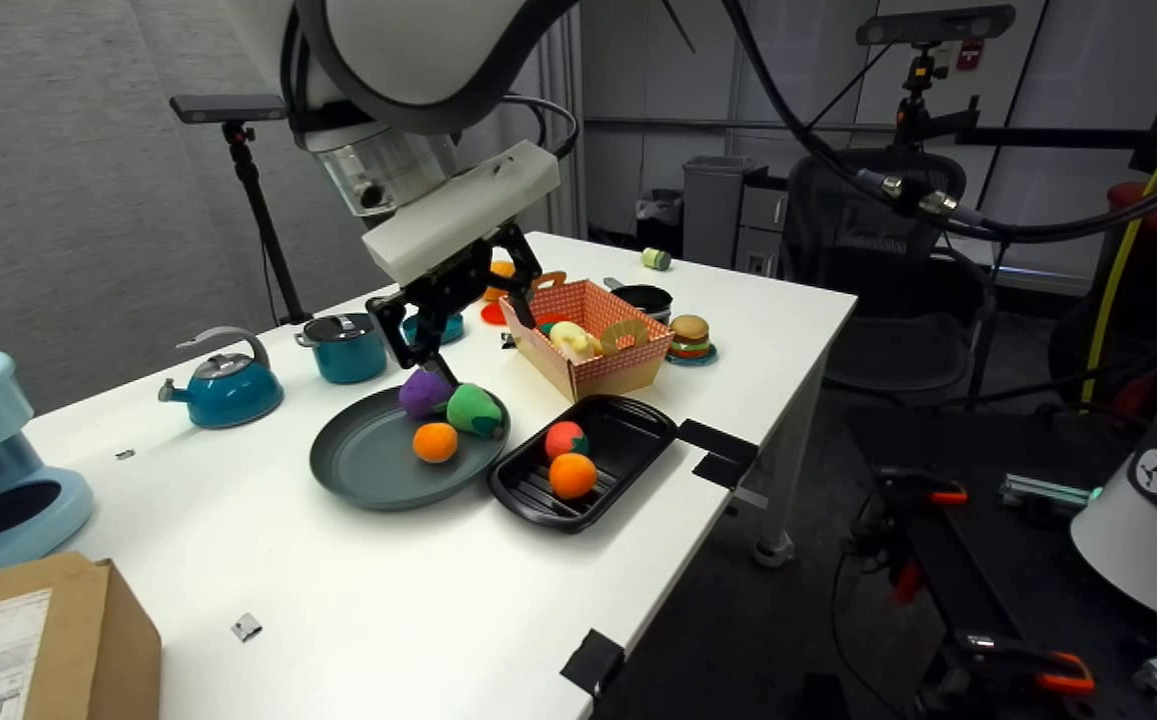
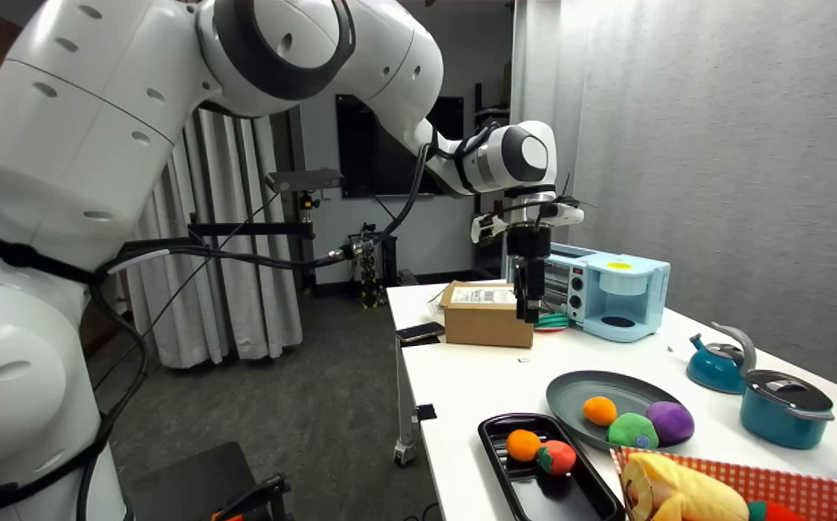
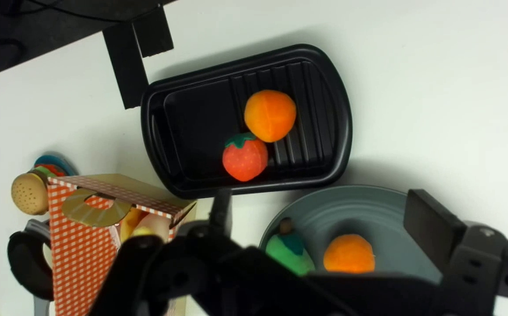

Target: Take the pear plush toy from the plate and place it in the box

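The green pear plush toy (image 1: 470, 410) lies on the dark grey plate (image 1: 366, 468), between the purple round toy (image 1: 424, 393) and an orange ball (image 1: 435, 442). In an exterior view the pear (image 2: 634, 431) is at the near side of the plate (image 2: 570, 394). The orange checked box (image 1: 628, 372) stands beside the plate and holds a yellow toy. My gripper (image 1: 486, 345) is open and empty above the table. In the wrist view the fingers (image 3: 324, 215) are spread wide over the plate. There the pear (image 3: 286, 252) is partly hidden by the gripper; the purple toy is hidden.
A black tray (image 1: 628, 460) with an orange ball and a strawberry toy sits close to the plate and box. A teal pot (image 1: 350, 355) and kettle (image 1: 233, 388) stand behind the plate. A small pan, a toy burger (image 1: 690, 338) and a cardboard carton (image 2: 487, 325) are also on the table.
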You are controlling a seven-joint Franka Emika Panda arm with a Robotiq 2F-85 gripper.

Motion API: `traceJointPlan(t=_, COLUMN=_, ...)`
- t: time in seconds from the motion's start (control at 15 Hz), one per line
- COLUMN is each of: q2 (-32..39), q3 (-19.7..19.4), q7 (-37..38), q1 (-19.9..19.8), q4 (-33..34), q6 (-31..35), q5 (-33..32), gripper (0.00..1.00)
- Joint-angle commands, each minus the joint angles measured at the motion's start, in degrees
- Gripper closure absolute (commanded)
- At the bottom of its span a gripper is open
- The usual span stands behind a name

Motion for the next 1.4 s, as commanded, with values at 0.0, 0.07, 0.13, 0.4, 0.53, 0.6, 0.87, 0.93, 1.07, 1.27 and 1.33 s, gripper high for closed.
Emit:
traceJointPlan(t=0.0, q2=0.2, q3=-0.92, q7=-0.33, q1=0.68, q4=0.27, q6=-0.12, q5=0.64, gripper=0.0)
traceJointPlan(t=0.07, q2=0.26, q3=-0.93, q7=-0.34, q1=0.69, q4=0.18, q6=-0.12, q5=0.64, gripper=0.0)
traceJointPlan(t=0.13, q2=0.27, q3=-0.92, q7=-0.33, q1=0.73, q4=0.1, q6=-0.12, q5=0.63, gripper=0.0)
traceJointPlan(t=0.4, q2=2.08, q3=-1.29, q7=0.6, q1=1.19, q4=1.04, q6=-0.44, q5=-0.23, gripper=0.0)
traceJointPlan(t=0.53, q2=4.32, q3=-2.05, q7=1.7, q1=1.25, q4=2.1, q6=-0.66, q5=-0.95, gripper=0.0)
traceJointPlan(t=0.6, q2=5.45, q3=-2.5, q7=2.22, q1=1.19, q4=2.66, q6=-0.71, q5=-1.12, gripper=0.0)
traceJointPlan(t=0.87, q2=10.98, q3=-4.66, q7=3.54, q1=0.53, q4=5.98, q6=-1.69, q5=-0.93, gripper=0.0)
traceJointPlan(t=0.93, q2=12.55, q3=-5.27, q7=3.68, q1=0.27, q4=7.19, q6=-1.67, q5=-0.88, gripper=0.0)
traceJointPlan(t=1.07, q2=15.46, q3=-6.3, q7=3.64, q1=-0.21, q4=9.74, q6=-1.56, q5=-0.72, gripper=0.0)
traceJointPlan(t=1.27, q2=19.42, q3=-7.63, q7=3.4, q1=-0.74, q4=14.19, q6=-1.97, q5=-0.56, gripper=0.0)
traceJointPlan(t=1.33, q2=20.55, q3=-7.98, q7=3.19, q1=-0.97, q4=15.78, q6=-2.02, q5=-0.49, gripper=0.0)
